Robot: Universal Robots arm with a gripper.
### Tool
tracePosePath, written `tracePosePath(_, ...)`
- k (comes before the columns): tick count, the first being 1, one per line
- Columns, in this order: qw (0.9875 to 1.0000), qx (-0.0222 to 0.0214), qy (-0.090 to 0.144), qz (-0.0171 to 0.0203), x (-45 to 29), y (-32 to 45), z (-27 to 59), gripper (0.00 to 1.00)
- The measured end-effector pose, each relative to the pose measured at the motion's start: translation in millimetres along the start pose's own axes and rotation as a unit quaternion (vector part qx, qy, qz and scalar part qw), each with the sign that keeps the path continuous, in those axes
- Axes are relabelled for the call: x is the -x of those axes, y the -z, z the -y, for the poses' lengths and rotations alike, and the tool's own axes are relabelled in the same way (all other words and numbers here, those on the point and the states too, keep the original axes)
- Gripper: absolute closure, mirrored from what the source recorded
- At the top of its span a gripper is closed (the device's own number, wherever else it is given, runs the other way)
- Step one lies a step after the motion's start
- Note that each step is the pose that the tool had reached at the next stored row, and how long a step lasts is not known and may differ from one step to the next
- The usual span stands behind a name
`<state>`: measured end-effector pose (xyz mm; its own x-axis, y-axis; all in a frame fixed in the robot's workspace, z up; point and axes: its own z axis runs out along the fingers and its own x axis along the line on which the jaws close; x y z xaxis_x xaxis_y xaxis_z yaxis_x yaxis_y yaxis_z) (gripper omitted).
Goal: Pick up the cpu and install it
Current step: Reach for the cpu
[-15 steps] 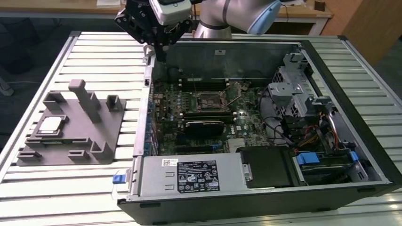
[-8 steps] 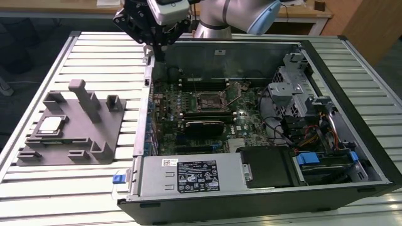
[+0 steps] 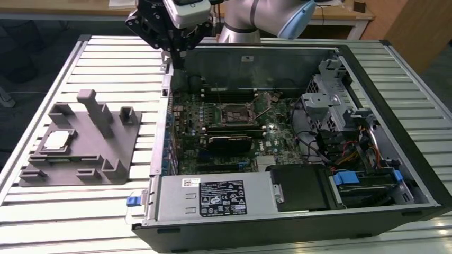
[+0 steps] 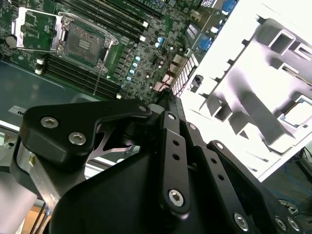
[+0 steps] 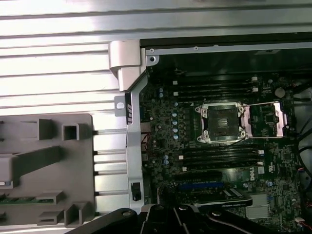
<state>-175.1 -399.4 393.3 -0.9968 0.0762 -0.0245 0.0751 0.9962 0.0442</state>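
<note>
The cpu [image 3: 59, 138], a small pale square chip, lies flat in a recess of the grey plastic tray [image 3: 106, 153] on the slatted table, at the exterior view's left. My gripper [image 3: 177, 58] hangs above the back left corner of the open computer case [image 3: 297, 211], well apart from the cpu, and it holds nothing. In the second wrist view its black links converge and the gripper [image 4: 168, 96] looks shut. The dark square socket [image 3: 235, 112] on the motherboard stands empty with its metal load plate [image 5: 265, 119] swung open. Both wrist views show the socket [image 5: 222, 123] [image 4: 83, 41].
The case's raised metal walls [image 3: 168, 106] stand between tray and motherboard. Memory sticks [image 5: 219, 157] flank the socket. A drive cage [image 3: 328, 100], cables and a power supply [image 3: 215, 196] fill the case's right and front. The tray has upright posts [image 3: 95, 108].
</note>
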Motion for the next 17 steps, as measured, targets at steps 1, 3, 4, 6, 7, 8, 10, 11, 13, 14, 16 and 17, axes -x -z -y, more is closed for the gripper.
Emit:
tracePosePath(1, 1.0, 0.0, 0.0, 0.0, -0.3, 0.0, 0.0, 0.89)
tracePosePath(3, 1.0, 0.0, 0.0, 0.0, -1.1, 0.0, 0.1, 0.89)
tracePosePath(4, 1.0, 0.0, 0.0, 0.0, -1.2, 0.0, 0.1, 0.89)
tracePosePath(6, 1.0, 0.0, 0.0, 0.0, -1.4, 0.0, 0.2, 0.89)
tracePosePath(7, 1.0, 0.0, 0.0, 0.0, -1.6, 0.1, 0.2, 0.89)
tracePosePath(8, 1.0, 0.0, 0.0, 0.0, -1.9, 0.1, 0.2, 0.89)
tracePosePath(10, 1.0, 0.0, 0.0, 0.0, -2.8, 0.1, 0.3, 0.89)
tracePosePath(11, 1.0, 0.0, 0.0, 0.0, -3.4, 0.1, 0.4, 0.89)
tracePosePath(13, 1.0, 0.0, 0.0, 0.0, -5.0, -0.1, 0.5, 0.89)
tracePosePath(14, 1.0, 0.0, 0.0, 0.0, -5.8, -0.2, 0.6, 0.89)
tracePosePath(16, 1.0, 0.0, 0.0, 0.0, -8.2, -0.3, 0.8, 0.89)
tracePosePath(17, 1.0, 0.0, 0.0, 0.0, -9.6, -0.5, 1.0, 0.89)
